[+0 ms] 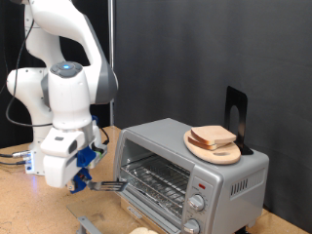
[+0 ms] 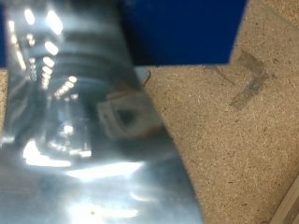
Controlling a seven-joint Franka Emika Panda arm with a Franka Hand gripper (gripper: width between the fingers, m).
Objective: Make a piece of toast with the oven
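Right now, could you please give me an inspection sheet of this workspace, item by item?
Surface: particle-board tabletop, bare patch in front of the arm.
Job's things: oven with its door lowered open and the wire rack showing; bread slices lie on a round wooden board on top of the oven.
Clutter: a black stand behind the board; a pale object at the exterior view's bottom edge, too cropped to identify.
Grippers: gripper raised above the table near the open door; the wrist view shows shiny metal close up.
Cables: wires beside the arm's base.
Surroundings: dark curtain backdrop.
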